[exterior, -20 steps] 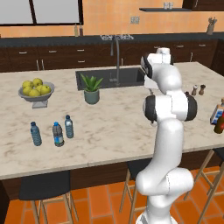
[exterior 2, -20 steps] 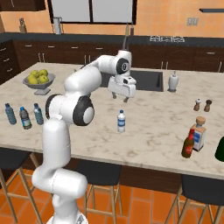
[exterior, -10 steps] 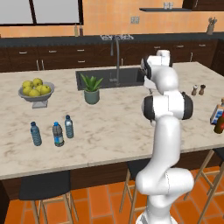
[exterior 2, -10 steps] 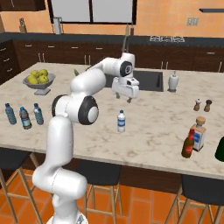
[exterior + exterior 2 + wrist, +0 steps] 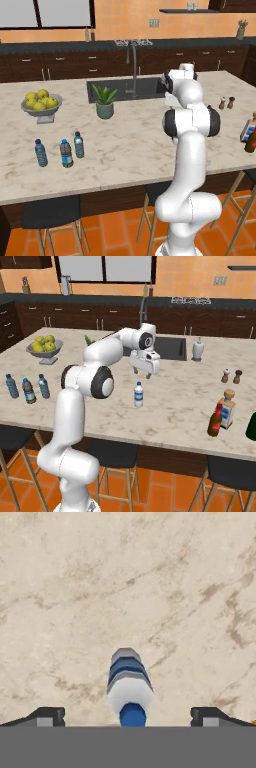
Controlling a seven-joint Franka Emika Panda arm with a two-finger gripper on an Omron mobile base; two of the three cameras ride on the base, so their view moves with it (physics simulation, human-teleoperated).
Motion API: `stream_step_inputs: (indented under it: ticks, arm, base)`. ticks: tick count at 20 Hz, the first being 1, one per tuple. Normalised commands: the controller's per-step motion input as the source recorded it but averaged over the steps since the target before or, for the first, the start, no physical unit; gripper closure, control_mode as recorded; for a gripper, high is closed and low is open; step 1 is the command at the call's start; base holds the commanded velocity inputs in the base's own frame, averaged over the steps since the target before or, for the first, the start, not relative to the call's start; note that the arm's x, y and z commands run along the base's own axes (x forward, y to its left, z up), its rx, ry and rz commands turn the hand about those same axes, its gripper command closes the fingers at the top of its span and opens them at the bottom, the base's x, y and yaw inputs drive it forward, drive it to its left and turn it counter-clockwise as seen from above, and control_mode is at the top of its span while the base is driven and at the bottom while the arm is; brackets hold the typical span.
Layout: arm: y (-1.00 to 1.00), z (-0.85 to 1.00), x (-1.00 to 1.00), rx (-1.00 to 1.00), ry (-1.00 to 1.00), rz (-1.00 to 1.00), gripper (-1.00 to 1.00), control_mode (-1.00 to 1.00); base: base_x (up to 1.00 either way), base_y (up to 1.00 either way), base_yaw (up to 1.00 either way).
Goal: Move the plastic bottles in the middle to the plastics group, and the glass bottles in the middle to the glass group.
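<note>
one water bottle point(image 5: 139, 394) is standing upright alone mid-counter point(image 5: 170, 406), seen from above between the spread finger tips of the gripper point(image 5: 127, 717), which is hanging wide open and empty over it. three small bottles point(image 5: 61, 152) are lining up near the counter's left end below the fruit bowl point(image 5: 41, 106), while the brown glass bottle point(image 5: 215, 420) is sitting just beside the pale labelled bottle point(image 5: 227, 409) at the right end.
</note>
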Motion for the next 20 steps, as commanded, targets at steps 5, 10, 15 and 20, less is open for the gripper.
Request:
stream_step_inputs:
  ticks: [5,10,15,20]
  arm:
    - [0.02,0.0,-0.53,0.0,-0.16,0.0,-1.0,-1.0]
    - [0.06,0.0,-0.37,-0.05,-0.26,0.02,-1.0,-1.0]
    - [0.08,0.0,-0.02,-0.14,-0.23,0.06,-1.0,-1.0]
    - [0.01,0.0,0.0,-0.03,-0.11,0.07,-1.0,-1.0]
  base:
    - [0.0,0.0,0.0]
    - [0.0,0.0,0.0]
    - [0.0,0.0,0.0]
    - [0.0,0.0,0.0]
